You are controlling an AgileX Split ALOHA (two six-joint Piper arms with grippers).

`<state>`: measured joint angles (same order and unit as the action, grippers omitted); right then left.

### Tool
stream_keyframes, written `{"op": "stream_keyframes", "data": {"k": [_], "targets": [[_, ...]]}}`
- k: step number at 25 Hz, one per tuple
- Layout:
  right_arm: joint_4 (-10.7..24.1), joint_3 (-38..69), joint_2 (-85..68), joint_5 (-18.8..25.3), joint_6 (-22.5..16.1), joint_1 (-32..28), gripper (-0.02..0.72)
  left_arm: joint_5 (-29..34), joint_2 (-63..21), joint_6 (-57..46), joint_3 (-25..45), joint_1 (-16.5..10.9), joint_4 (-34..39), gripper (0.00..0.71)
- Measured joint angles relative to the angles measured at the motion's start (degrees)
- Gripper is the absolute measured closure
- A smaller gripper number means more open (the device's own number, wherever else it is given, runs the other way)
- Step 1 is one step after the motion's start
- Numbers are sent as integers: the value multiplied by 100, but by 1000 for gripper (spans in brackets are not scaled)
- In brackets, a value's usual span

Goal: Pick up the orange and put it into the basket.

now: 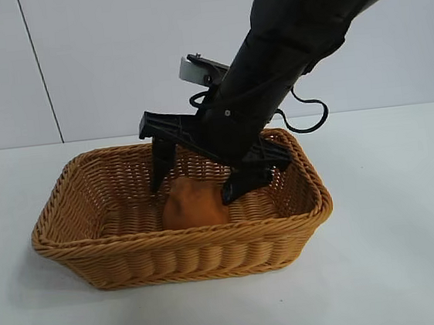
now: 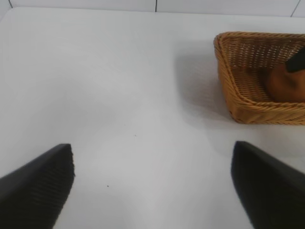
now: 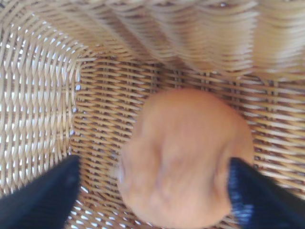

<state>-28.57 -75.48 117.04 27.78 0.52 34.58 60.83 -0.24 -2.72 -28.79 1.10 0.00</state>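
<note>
Both right end effector (image 1: 198,185) fingers spread, orange (image 1: 193,204) between, inside basket (image 1: 94,253).

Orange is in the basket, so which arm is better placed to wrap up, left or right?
Right. The right gripper stands open astride the orange on the basket floor, so it probably only has to lift clear. The left gripper hovers open over bare table, away from the basket.
</note>
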Motion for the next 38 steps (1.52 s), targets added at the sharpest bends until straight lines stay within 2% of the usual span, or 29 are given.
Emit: {"op": "stream_keyframes", "data": {"k": [3,4,7,8,10,11,13,15,17,22,31,35,38], "targets": [[157,-111,-125,389,-18,-23,18,0,0,0,0,0,0,71],[389,-404,-182,910,-52,-34,15,0,0,0,0,0,0,71],[871,-1109,-208,1990,-225,-82,10,0,0,0,0,0,0,71],[871,-1109,-208,1990,-225,-82,10,0,0,0,0,0,0,71],[1352,-1650,-215,2821,-405,-88,10,0,0,0,0,0,0,71],[1895,-1992,-242,3458,-618,-88,10,0,0,0,0,0,0,71],[2525,-2313,-264,3950,-860,-88,10,0,0,0,0,0,0,71],[2916,-2433,-264,4103,-1005,-129,10,0,0,0,0,0,0,71],[3063,-2463,-264,4125,-1071,-250,10,0,0,0,0,0,0,71],[3098,-2463,-264,4198,-965,-867,10,0,0,0,0,0,0,71],[3163,-2463,-264,4203,-559,-3006,10,0,0,0,0,0,0,71],[3169,-2387,-264,4203,-431,-3499,10,0,0,0,0,0,0,71],[3154,-2010,-314,4203,-321,-3541,10,0,0,0,0,0,0,71]]}}
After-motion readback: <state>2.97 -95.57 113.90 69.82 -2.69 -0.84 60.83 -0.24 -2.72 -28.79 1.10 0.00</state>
